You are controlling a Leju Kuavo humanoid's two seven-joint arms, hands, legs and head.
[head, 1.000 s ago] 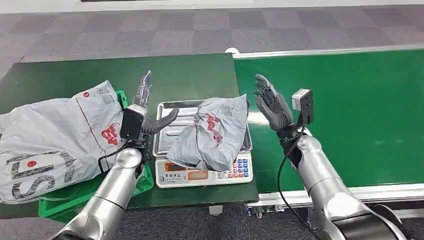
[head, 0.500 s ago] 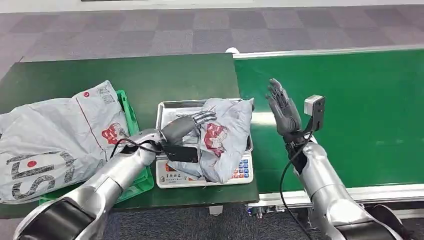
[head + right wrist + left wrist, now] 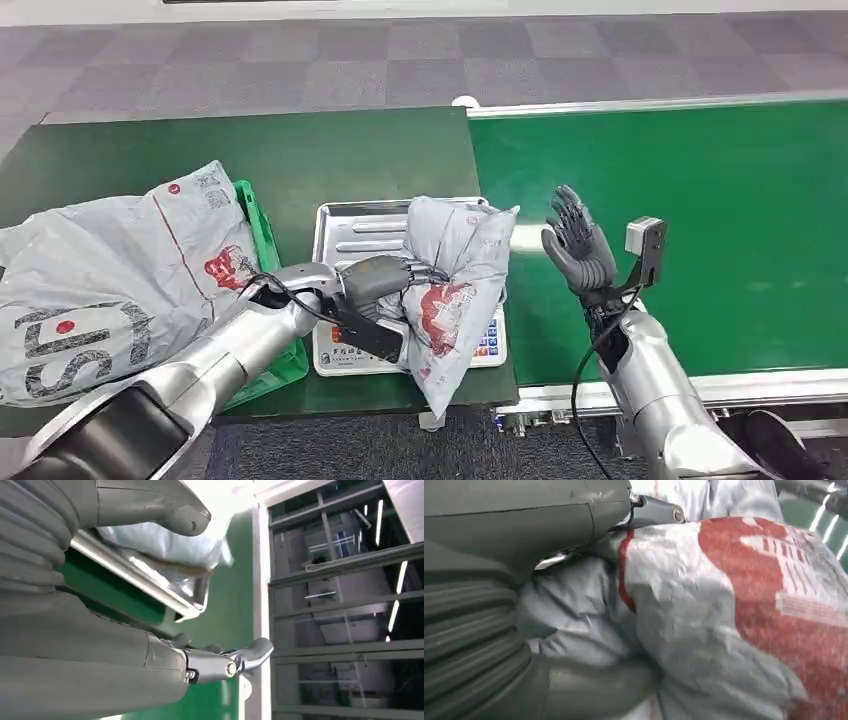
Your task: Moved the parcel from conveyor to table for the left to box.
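— Two hands in play, and the left hand [image 3: 385, 280] has its fingers wrapped round the parcel [image 3: 455, 290], clamped on it from the left side.

— Where's that parcel sitting?

— Over the weighing scale [image 3: 345, 350], right end of the dark green table [image 3: 330, 150]. Grey plastic bag, red print on it, and its lower end droops past the near edge of the table. Its upper part lies across the scale's steel tray [image 3: 350, 230].

— Up close?

— From the left wrist, crumpled grey plastic [image 3: 684, 610] pressed right against the hand [image 3: 524, 580], thumb tucked in under the folds. Firm hold, by the look of it.

— And the right hand?

— The right hand [image 3: 578, 245] is raised over the bright green conveyor [image 3: 700, 180], just right of the parcel, not touching it. Fingers spread and pointing up, nothing in the palm. From its own wrist, thumb [image 3: 165, 507] and fingers [image 3: 240, 662] stand well apart, with the tray's rim [image 3: 150, 587] between them in the background.

— Anything else on the table?

— One big grey bag [image 3: 110, 270] with red markings at the left, lying across a green crate [image 3: 262, 250]. The left arm reaches over that crate's right side towards the scale.
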